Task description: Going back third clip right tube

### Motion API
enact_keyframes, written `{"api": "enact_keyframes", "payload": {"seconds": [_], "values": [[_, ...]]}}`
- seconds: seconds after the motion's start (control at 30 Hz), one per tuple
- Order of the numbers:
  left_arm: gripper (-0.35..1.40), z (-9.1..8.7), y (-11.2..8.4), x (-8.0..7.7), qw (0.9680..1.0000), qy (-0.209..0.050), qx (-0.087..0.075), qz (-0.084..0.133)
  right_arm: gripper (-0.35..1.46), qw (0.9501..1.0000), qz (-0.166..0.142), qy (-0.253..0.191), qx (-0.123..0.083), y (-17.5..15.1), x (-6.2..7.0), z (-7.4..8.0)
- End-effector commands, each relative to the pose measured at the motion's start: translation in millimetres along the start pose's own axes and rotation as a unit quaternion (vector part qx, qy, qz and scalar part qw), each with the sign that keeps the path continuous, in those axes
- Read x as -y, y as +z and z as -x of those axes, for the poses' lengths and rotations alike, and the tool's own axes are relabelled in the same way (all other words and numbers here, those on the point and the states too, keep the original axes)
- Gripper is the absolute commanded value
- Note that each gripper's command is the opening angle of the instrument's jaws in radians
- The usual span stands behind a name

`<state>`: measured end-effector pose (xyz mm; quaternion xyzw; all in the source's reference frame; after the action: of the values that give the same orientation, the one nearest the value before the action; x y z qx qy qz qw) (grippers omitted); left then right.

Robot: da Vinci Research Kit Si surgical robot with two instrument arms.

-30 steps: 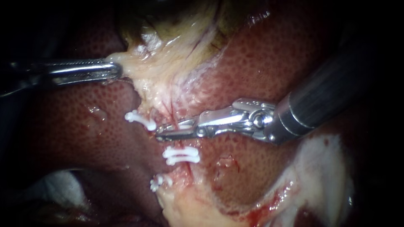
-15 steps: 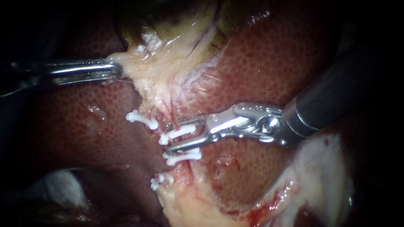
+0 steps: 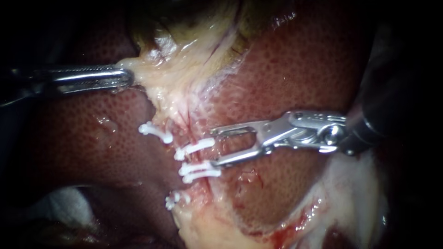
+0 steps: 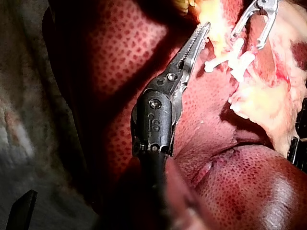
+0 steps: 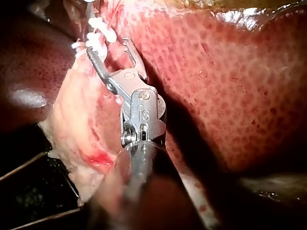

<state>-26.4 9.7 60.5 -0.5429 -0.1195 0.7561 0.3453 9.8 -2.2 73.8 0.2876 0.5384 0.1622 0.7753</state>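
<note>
Several white clips sit along the pale tissue strand in the endoscope view; the newest clip (image 3: 194,147) lies across the tube (image 3: 191,127), just above another clip (image 3: 199,169). My right instrument (image 3: 215,146) stands just right of these clips with its jaws open and empty. My left instrument (image 3: 125,76) is shut on the pale tissue (image 3: 152,74) below the gallbladder and holds it to the left. In the left wrist view my left instrument (image 4: 203,29) bites that tissue, with the clips (image 4: 230,60) beside it. The right wrist view shows my right instrument (image 5: 108,48) open just short of the clips (image 5: 98,26).
Dark red liver (image 3: 286,69) surrounds the strand on both sides. Pale, bloodstained tissue (image 3: 350,184) lies under the right instrument's shaft. Something white like gauze (image 3: 64,207) shows at the lower left. A blood smear (image 3: 281,235) marks the lower edge.
My right instrument's jaws opened off the tube, leaving a white clip across it, and drew back to the right. The left instrument held still.
</note>
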Motion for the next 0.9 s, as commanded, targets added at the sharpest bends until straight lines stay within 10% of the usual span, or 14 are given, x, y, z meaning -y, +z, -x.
{"api": "enact_keyframes", "payload": {"seconds": [0.03,0.6,0.9], "values": [[-0.35,0.0,0.0,0.0,1.0,0.0,0.0,0.0,0.49,1.0,0.002,-0.003,0.0,-0.8,0.1,-0.1],[-0.35,0.4,0.4,0.1,1.0,0.001,0.0,-0.001,0.49,0.9996,0.003,-0.03,0.001,-7.1,3.1,-2.1],[-0.35,3.9,4.8,-0.1,0.9999,0.011,0.005,0.003,0.49,0.9995,0.002,-0.03,0.001,-7.3,3.2,-1.9]]}}
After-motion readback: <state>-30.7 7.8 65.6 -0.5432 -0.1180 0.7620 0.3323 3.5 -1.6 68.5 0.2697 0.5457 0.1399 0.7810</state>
